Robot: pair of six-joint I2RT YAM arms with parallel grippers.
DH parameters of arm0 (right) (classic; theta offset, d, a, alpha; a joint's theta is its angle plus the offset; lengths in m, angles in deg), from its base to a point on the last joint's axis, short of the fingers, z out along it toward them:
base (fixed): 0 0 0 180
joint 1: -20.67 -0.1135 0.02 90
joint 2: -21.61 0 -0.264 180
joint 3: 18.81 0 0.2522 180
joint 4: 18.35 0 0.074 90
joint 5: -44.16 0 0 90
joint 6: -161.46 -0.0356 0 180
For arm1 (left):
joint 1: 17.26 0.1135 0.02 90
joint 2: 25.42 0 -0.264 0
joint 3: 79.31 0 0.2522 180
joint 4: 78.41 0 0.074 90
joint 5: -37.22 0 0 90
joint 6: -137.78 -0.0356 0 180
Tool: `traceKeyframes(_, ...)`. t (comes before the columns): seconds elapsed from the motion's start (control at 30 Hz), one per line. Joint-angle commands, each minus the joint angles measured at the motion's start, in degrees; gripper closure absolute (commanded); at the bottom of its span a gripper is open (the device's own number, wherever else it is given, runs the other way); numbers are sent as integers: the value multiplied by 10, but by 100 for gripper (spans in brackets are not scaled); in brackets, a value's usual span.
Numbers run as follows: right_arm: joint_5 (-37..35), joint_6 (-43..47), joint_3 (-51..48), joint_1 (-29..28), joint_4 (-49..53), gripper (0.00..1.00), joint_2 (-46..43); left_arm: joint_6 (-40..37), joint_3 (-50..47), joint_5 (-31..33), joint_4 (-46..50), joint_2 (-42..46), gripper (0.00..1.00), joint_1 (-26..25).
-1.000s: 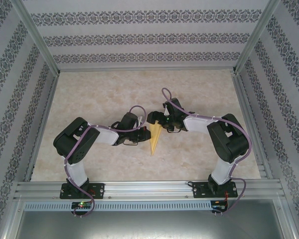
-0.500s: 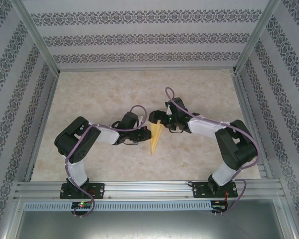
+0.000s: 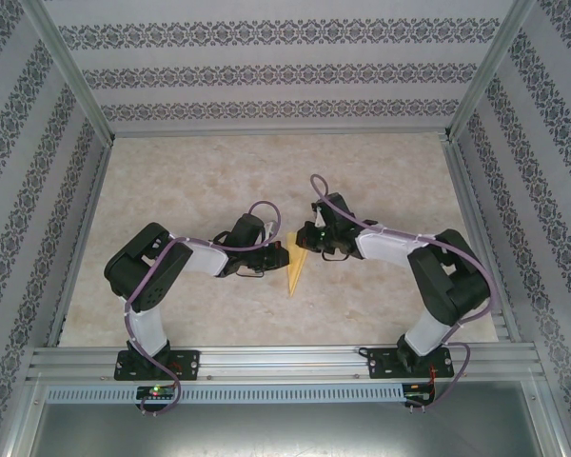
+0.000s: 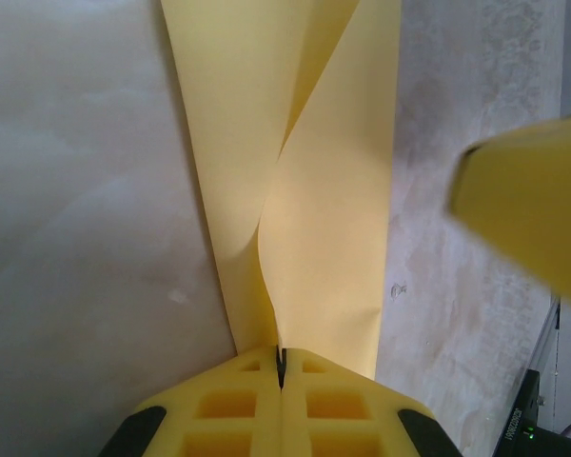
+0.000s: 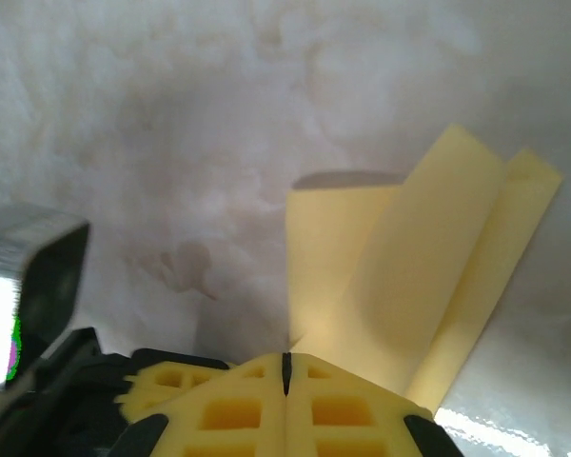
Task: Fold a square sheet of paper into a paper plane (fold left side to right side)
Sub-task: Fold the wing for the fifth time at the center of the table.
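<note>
Now, left claw (image 4: 282, 367) clenched on paper plane (image 4: 314, 219) edge, right claw (image 5: 285, 367) clenched, plane at its tips

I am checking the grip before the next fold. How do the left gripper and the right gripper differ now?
The left gripper is shut on the paper plane, which rises straight from its seam; the right gripper is shut too, but whether it pinches the paper is unclear. The left gripper meets the paper from its left, the right gripper from its right. Both have yellow jaws.
</note>
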Motion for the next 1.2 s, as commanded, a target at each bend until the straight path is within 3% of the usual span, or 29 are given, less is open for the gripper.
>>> traceKeyframes(0.0, 2, -4, 14, -7, 7, 100, 17, -20, 13, 3, 13, -14, 100, 2)
traceKeyframes(1.17, -20, 35, -30, 2, 14, 100, 63, -15, 13, 1, 9, -18, 100, -2)
